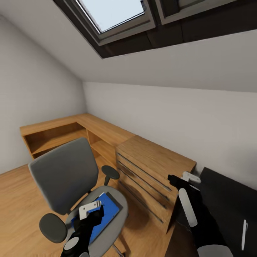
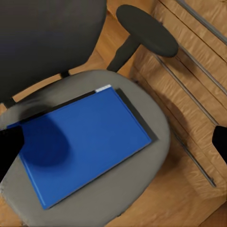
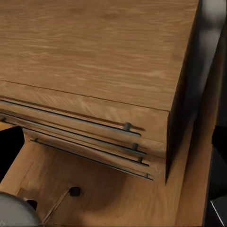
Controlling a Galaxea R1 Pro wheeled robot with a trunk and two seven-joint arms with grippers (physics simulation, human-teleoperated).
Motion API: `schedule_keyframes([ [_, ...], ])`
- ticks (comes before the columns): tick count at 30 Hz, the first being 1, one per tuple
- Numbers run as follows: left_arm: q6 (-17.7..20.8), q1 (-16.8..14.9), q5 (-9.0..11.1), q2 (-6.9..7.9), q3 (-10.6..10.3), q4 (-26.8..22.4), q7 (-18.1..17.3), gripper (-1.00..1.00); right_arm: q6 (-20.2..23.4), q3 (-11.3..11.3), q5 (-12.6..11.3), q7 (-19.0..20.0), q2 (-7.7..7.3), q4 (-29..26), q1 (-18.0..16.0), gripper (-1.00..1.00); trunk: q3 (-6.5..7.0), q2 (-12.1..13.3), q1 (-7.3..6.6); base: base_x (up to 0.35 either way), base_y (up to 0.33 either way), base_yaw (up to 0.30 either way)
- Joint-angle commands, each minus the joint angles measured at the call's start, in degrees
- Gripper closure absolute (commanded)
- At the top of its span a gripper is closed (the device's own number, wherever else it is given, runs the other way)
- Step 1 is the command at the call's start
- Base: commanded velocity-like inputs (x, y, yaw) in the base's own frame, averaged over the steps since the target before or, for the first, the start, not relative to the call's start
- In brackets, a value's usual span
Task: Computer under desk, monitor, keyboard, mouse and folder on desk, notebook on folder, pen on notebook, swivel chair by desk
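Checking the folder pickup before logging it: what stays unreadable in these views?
- Left gripper, head view: seen from behind over the folder, jaw state unclear.
- Right gripper, head view: fingers blurred, state unclear.
- Desk, head view: cut by frame edge.
- Pen: tiny.

folder (image 1: 103, 214) part-hidden behind left end effector (image 1: 91, 210)

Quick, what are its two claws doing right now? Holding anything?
Left gripper: open above the folder, holding nothing.
Right gripper: cannot tell if open or shut; nothing seen in it.
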Motion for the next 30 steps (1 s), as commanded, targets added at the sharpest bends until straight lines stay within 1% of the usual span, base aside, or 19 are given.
schedule_keyframes([
  [1, 0.2, -0.1, 0.2, 0.05, -0.1, -0.1, 0.4, -1.00, 0.1, 0.1, -0.6, -0.4, 0.03, -0.1, 0.0, -1.00, -0.07, -0.1, 0.01, 0.000, 0.000, 0.278],
  [5, 0.2, -0.1, 0.3, 0.06, 0.0, -0.1, 0.4, -1.00, 0.1, 0.9, -0.6, -0.4, 0.03, -0.1, 0.0, -1.00, -0.07, -0.1, 0.01, 0.000, 0.000, 0.278],
  [12, 0.2, -0.1, 0.3, 0.05, 1.0, -0.1, 0.4, -1.00, 0.1, 2.3, -0.6, -0.4, 0.03, 0.0, 0.0, -1.00, -0.07, -0.1, 0.01, 0.000, 0.000, 0.278],
  [17, 0.2, -0.1, 0.3, 0.01, 1.7, -0.1, 0.4, -1.00, 0.0, 4.3, -0.5, -0.5, 0.03, 0.1, 0.3, -1.00, -0.07, -0.1, 0.01, 0.000, 0.000, 0.278],
  [30, 0.3, -0.1, 0.4, -0.03, 1.9, 0.0, 0.4, -1.00, 0.0, 4.9, -0.5, -0.4, 0.03, 0.1, 0.5, -1.00, -0.07, -0.1, 0.01, 0.000, 0.000, 0.278],
])
